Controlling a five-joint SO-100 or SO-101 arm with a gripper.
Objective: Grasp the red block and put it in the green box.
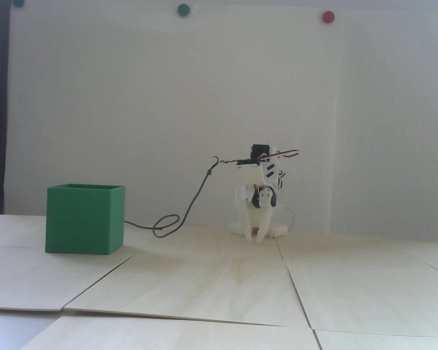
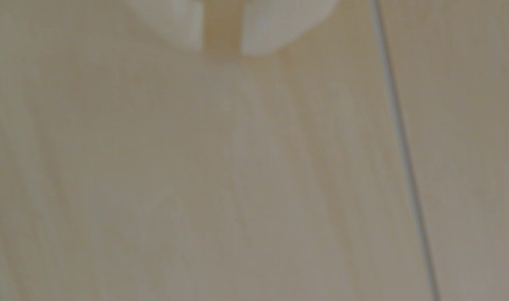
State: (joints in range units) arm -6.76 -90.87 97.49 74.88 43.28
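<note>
White plastic end effector (image 1: 257, 238) points down at the pale wooden surface (image 1: 219, 284), fingertips a narrow gap apart, gripping nothing; the blurred wrist view shows the same gap (image 2: 222, 47). Well to its left in the fixed view stands the green box (image 1: 84, 218). No red block shows.

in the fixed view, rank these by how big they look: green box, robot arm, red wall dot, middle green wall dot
1. robot arm, about level with the green box; too close to split
2. red wall dot and middle green wall dot: alike, smallest, and farther back
</note>
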